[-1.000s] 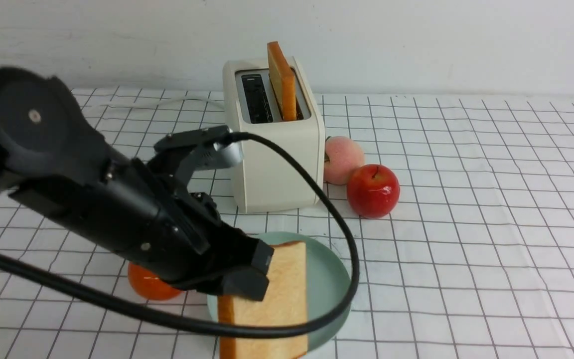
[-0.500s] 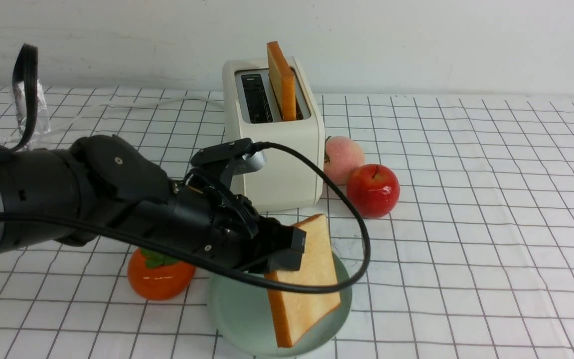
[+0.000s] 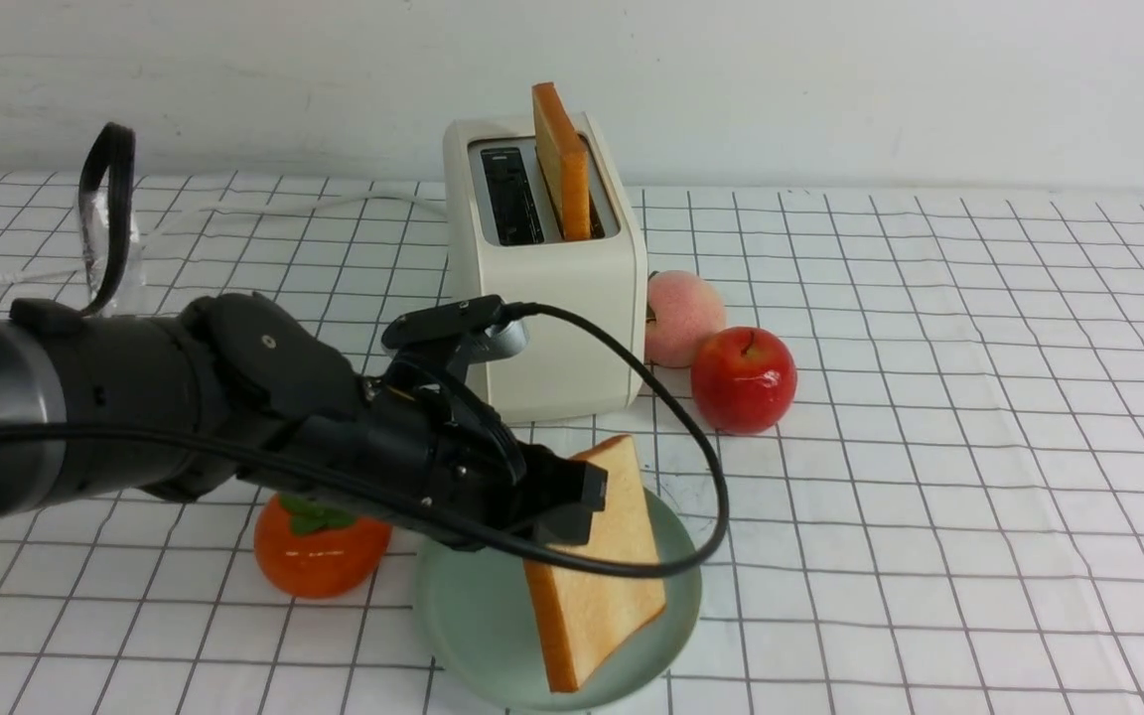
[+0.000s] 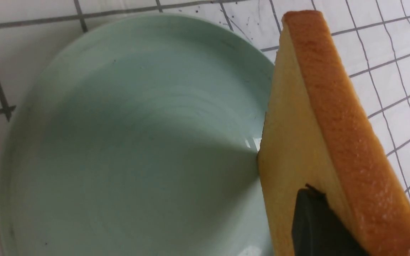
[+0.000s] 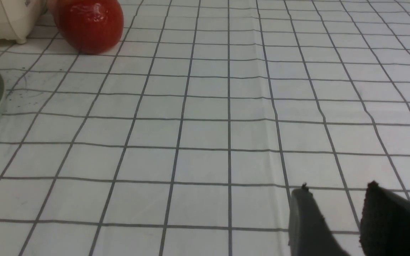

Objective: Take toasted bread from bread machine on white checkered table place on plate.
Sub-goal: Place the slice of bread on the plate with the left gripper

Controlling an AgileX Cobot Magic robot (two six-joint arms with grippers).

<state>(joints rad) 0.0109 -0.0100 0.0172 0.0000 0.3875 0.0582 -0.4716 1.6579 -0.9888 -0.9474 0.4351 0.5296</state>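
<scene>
Lowered and moved in from the plate's 6 o'clock rim since a second ago, the toasted bread slice (image 3: 597, 571) now hangs tilted over the 3 o'clock half of the plate (image 3: 473, 616). The left gripper (image 3: 572, 506) pinches it at its upper edge. At 12 o'clock the bread machine (image 3: 542, 328) holds a second slice (image 3: 560, 164) upright. The right gripper (image 5: 336, 222) has its jaws spread, with the cloth of the white checkered table (image 5: 205, 106) showing between them.

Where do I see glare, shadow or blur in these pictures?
Front view: sharp, a small highlight on the red apple. Left wrist view: a broad shadow lies on the plate beside the toasted bread. Right wrist view: the right gripper, near the lens, looks soft.
</scene>
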